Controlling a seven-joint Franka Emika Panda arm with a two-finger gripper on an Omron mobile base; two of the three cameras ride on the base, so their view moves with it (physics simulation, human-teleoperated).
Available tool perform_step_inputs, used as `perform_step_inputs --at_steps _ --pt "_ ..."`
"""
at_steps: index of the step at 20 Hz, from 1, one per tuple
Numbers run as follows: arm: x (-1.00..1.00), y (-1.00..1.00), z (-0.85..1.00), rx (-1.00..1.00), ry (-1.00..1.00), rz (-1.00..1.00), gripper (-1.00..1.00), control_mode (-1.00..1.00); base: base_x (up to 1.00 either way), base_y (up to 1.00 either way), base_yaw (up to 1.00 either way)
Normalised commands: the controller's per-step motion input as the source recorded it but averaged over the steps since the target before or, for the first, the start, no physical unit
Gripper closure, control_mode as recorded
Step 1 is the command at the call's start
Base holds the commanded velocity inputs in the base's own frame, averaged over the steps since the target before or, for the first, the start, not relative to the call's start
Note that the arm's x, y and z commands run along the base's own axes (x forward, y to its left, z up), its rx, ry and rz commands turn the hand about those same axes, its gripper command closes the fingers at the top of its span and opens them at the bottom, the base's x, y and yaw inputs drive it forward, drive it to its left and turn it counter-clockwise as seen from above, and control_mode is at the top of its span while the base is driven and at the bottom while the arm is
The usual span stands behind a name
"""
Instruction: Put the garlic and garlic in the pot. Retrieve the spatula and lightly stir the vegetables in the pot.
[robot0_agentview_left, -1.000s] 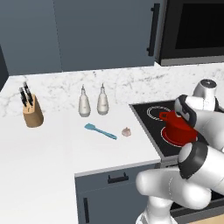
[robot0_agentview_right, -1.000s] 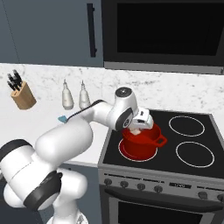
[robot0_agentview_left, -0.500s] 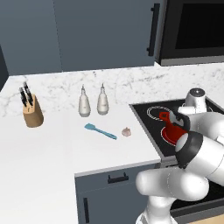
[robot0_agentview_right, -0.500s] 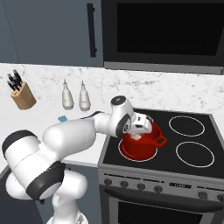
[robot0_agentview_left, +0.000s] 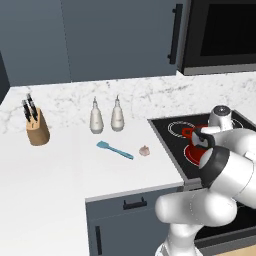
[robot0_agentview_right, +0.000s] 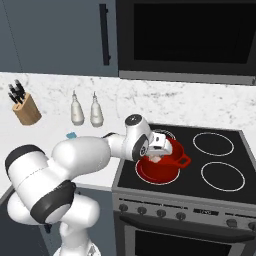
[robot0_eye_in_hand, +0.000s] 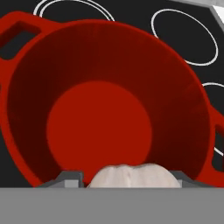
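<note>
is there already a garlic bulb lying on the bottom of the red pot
No, in the hand view the pot has a bare red bottom, and the garlic bulb sits between the fingers of the hand above it.

Pot (robot0_eye_in_hand: 26, 109) bright red all over, inside wall darker red, floor a flatter red. Garlic bulb (robot0_eye_in_hand: 131, 176) between the finger tips pale beige-grey. Second garlic (robot0_agentview_left: 144, 150) pinkish-beige on plain white counter (robot0_agentview_left: 60, 165). Spatula (robot0_agentview_left: 115, 149) light blue blade, deeper blue handle. Stove top (robot0_agentview_right: 220, 155) black with white burner rings. Knife block (robot0_agentview_left: 37, 132) tan wood, dark handles. Two bottles (robot0_agentview_left: 96, 120) off-white. Cabinets (robot0_agentview_left: 115, 40) slate grey-blue.
</note>
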Motion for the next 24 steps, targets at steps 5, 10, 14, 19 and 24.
perform_step_inputs --at_steps 5,10,14,19,24 --pt "0.00 0.00 0.07 0.05 0.00 0.00 -1.00 -1.00 0.00 0.00 0.00" --pt "0.00 -0.03 0.29 0.15 0.00 0.00 -1.00 -1.00 0.00 0.00 0.00" --pt "-0.09 -0.01 0.34 0.12 0.00 0.00 -1.00 -1.00 0.00 0.00 0.00" --pt "-0.02 0.00 0.25 0.01 0.12 0.00 -1.00 -1.00 0.00 0.00 0.00" --pt "0.09 -0.15 0.02 -0.16 0.16 0.15 -1.00 -1.00 0.00 0.00 0.00"
